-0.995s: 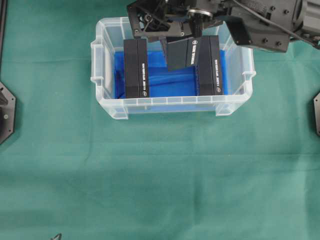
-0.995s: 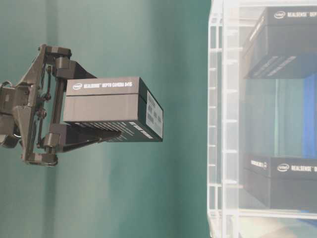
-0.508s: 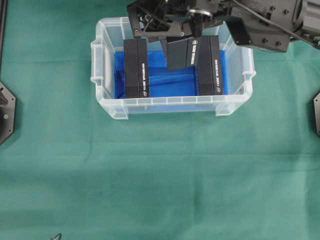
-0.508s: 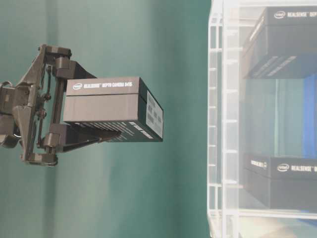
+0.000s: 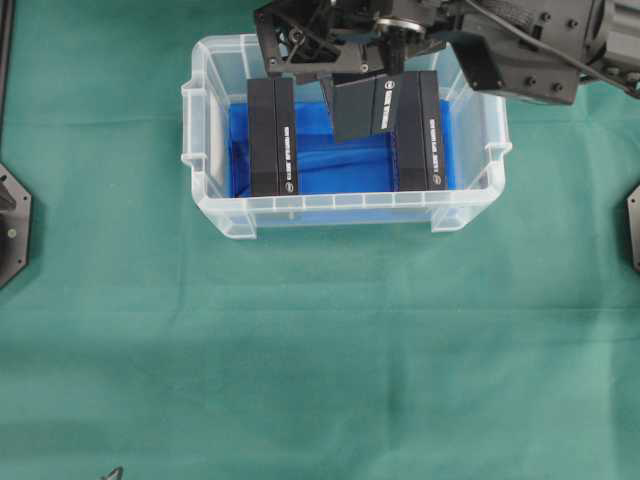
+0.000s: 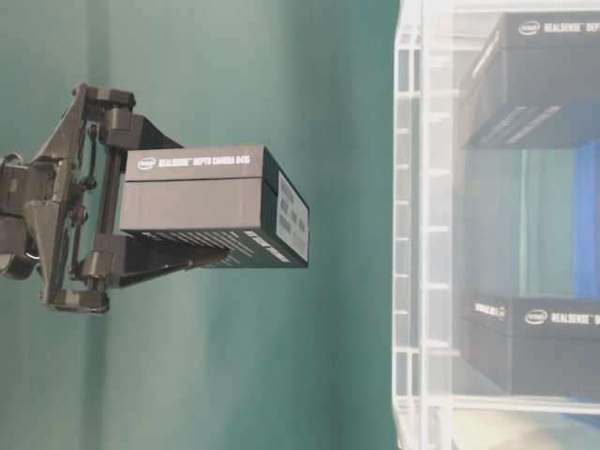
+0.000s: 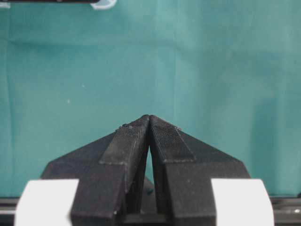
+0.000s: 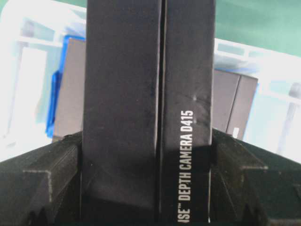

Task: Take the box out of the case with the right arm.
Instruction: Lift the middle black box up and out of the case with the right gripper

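Your all-black right arm (image 5: 520,45) with thick cylindrical links reaches in from the upper right of the overhead view, its wrist bent so the open lattice-frame gripper (image 5: 345,60) points downward. Its two black fingers (image 6: 150,264) are clamped flat against opposite faces of a black rectangular cardboard box (image 6: 211,208), one on each side, as your right wrist view shows. Your left black gripper with white parts (image 7: 149,123) hangs with its pointed tips pressed together, holding nothing.
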Controlling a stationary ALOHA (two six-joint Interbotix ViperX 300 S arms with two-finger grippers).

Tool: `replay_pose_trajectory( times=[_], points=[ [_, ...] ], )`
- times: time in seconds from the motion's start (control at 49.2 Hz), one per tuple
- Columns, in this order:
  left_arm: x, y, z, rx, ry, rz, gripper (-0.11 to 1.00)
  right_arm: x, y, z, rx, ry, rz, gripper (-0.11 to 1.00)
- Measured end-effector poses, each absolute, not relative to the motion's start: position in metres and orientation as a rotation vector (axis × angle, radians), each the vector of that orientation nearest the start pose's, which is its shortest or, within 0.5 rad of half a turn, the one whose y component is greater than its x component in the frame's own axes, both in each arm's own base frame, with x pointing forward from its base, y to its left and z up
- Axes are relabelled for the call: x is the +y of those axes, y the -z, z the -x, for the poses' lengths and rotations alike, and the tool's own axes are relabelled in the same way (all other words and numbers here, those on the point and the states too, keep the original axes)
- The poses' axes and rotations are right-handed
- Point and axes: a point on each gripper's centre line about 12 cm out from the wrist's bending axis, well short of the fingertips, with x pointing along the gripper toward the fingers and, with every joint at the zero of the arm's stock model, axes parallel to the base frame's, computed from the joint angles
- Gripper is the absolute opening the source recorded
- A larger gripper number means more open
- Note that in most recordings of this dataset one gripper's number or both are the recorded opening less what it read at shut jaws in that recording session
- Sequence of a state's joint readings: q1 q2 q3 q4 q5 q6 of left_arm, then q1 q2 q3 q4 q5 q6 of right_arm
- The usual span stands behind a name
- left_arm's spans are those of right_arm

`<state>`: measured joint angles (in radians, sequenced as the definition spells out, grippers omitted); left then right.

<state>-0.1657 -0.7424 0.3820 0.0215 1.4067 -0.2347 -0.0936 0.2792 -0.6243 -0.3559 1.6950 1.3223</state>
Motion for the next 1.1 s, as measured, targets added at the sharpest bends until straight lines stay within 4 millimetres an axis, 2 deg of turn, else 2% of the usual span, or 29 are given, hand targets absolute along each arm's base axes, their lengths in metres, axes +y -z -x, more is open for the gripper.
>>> replay_pose_trajectory(
  times=[0.162, 0.284, 0.406, 0.528, 0.853, 0.955, 1.097],
  points=[
    [-0.027, -0.392, -0.179, 1.051, 0.010, 0.112, 0.00, -0.080, -0.391, -0.440, 0.850, 1.216, -0.964, 0.67],
    [-0.027, -0.392, -0.179, 1.051, 0.010, 0.112, 0.00, -0.067, -0.391, -0.440, 0.865, 1.217, -0.961, 0.67],
    [-0.027, -0.392, -0.179, 1.051, 0.010, 0.112, 0.00, -0.041, -0.390, -0.441, 0.869, 1.205, -0.969, 0.67],
    [-0.027, -0.392, -0.179, 1.051, 0.010, 0.112, 0.00, -0.005, -0.390, -0.441, 0.881, 1.186, -0.972, 0.67],
    [-0.027, -0.393, -0.177, 1.045, 0.011, 0.113, 0.00, 0.079, -0.390, -0.427, 0.874, 1.192, -1.028, 0.67],
    [-0.027, -0.394, -0.175, 1.039, 0.012, 0.114, 0.00, 0.094, -0.389, -0.423, 0.873, 1.196, -1.038, 0.67],
    [-0.026, -0.394, -0.175, 1.038, 0.011, 0.111, 0.00, 0.102, -0.390, -0.420, 0.853, 1.216, -1.072, 0.67]
  ],
)
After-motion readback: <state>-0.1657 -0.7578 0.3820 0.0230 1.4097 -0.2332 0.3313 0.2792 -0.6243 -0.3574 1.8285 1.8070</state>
